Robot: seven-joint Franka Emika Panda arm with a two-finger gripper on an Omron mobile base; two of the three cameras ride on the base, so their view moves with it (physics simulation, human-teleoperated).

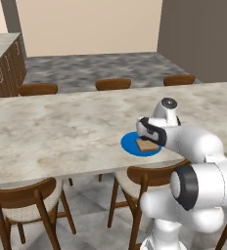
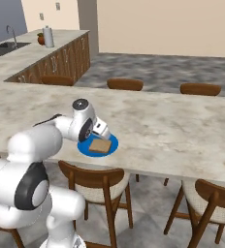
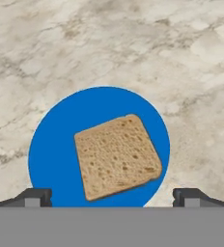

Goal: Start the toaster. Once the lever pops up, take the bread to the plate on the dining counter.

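Gripper (image 3: 112, 198) hangs wide open and empty just above the bread (image 3: 117, 156), which lies flat on the blue plate (image 3: 46, 154) on the tabletop (image 1: 61, 127); delivery looks finished, nothing apparently left.

The bread (image 3: 116, 156) lies flat on the plate (image 3: 51, 149), which rests on the bench (image 3: 109, 43) near its front edge. Seen along the hand, the slice sits between the two spread jaws and just ahead of them, apart from both; the plate reaches past the slice toward each jaw. The gripper (image 2: 101, 130) hangs over the plate's near side. Chairs (image 1: 140, 183) stand below the bench edge, others (image 2: 125, 84) behind its far side.
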